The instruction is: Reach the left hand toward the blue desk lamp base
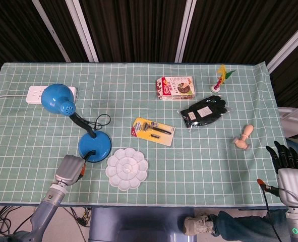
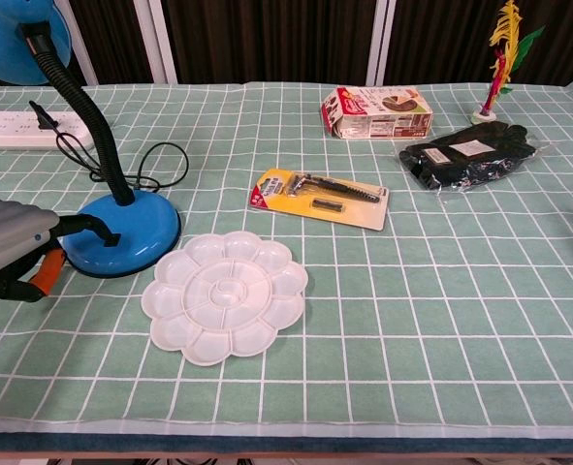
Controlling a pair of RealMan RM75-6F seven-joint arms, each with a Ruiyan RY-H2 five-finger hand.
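Note:
The blue desk lamp stands at the table's left, its round base (image 1: 95, 145) (image 2: 131, 232) joined by a black gooseneck to the blue shade (image 1: 58, 99). My left hand (image 1: 70, 168) (image 2: 19, 249) sits at the near left edge, just in front of the base. Its black fingers (image 2: 87, 225) reach over the base's near rim; I cannot tell if they touch it. It holds nothing. My right hand (image 1: 288, 166) hangs off the table's right front corner, fingers spread and empty.
A white flower-shaped palette (image 1: 127, 168) (image 2: 224, 294) lies right beside the lamp base. A packaged razor (image 1: 153, 131), snack box (image 1: 175, 87), black gloves (image 1: 204, 111), wooden peg (image 1: 243, 137), shuttlecock toy (image 1: 219, 79) and a white power strip (image 1: 44, 94) are spread farther off.

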